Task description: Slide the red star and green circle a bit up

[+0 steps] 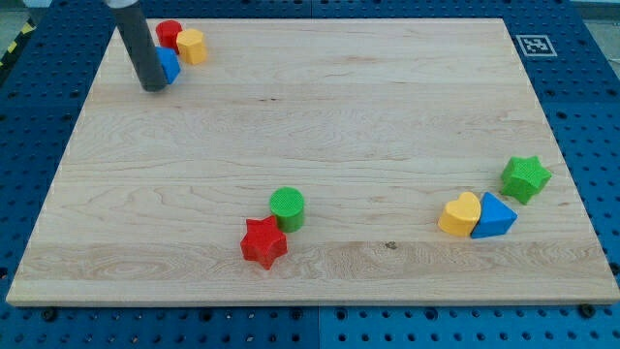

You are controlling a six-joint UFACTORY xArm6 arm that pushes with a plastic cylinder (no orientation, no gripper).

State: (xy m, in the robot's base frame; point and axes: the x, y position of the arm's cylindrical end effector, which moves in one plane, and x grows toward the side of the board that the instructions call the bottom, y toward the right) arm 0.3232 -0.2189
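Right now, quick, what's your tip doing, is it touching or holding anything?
My tip: no gripper, holds nothing; at the view's top left against the blue block, far from the red star and green circle.

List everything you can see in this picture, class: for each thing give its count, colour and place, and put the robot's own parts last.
Board: one, pale wood, fills the view.
Red star: one, bottom centre, touching the green circle.
Green circle: one, just above-right of the red star.
Green star: one, right edge.
Yellow heart: one, lower right, against the blue triangle.
Blue triangle: one, lower right.
Red cylinder: one, top left.
Yellow block: one, top left.
Blue block: one, top left, partly hidden.
Marker tag: one, black-white, top right.
My tip: one, dark rod, beside the blue block.
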